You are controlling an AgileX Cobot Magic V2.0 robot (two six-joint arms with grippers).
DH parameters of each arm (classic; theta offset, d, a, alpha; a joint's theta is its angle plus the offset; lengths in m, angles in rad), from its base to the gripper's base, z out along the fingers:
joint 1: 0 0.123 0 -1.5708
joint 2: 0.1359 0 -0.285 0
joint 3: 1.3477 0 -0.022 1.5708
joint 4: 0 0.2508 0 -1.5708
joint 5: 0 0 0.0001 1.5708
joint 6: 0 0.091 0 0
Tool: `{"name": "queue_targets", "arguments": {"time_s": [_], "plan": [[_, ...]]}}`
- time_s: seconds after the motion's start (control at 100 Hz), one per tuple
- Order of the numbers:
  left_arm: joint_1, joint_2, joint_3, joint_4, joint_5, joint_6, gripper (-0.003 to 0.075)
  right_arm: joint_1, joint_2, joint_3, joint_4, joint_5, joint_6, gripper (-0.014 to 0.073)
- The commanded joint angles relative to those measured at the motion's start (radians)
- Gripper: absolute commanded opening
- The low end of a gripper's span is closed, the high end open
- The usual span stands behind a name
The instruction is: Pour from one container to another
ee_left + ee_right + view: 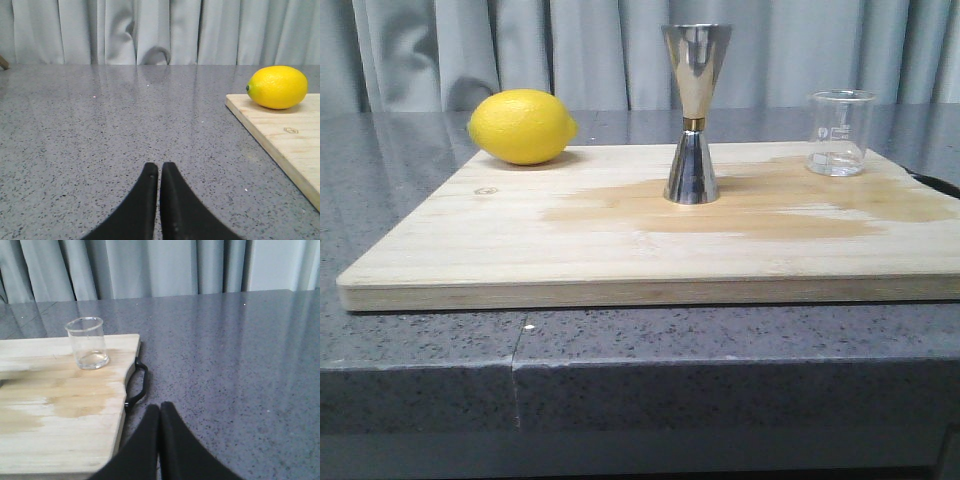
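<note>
The wooden board [650,235] fills the middle of the front frame, its near edge running almost the full width just above the grey stone counter [420,350]. On it the steel jigger [693,115] stands upright at centre, on a darker stained patch of the wood. The glass beaker [839,132] stands upright near the board's far right corner, well apart from the jigger, with bare wood between them. A lemon [522,126] lies at the upper left of the board, near its far edge.

Neither of my arms shows in the front view. My left gripper [159,170] sits low over open counter in the left wrist frame, its black fingers pressed together with nothing between them; the board's corner and the lemon are off at the right of that frame, well apart from my fingertips. My right gripper [160,410] is likewise closed and empty, low over bare counter just beside the board's side edge, where a black handle [137,385] loops out. The beaker is at the upper left of that frame, near the board's corner.
</note>
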Motion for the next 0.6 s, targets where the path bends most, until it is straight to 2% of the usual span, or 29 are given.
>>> {"name": "queue_targets", "arguments": {"time_s": [0.0,0.14,0.59], "plan": [[0.001,-0.024,0.036,-0.008,-0.079,-0.008,-0.0019,-0.004,-0.040,0.046,0.005,-0.164,-0.001,-0.0067],[0.001,-0.024,0.036,-0.008,-0.079,-0.008,-0.0019,-0.004,-0.057,0.133,0.005,-0.281,-0.001,-0.0067],[0.001,-0.024,0.036,-0.008,-0.079,-0.008,-0.0019,-0.004,-0.057,0.131,0.005,-0.306,-0.001,-0.0067]]}}
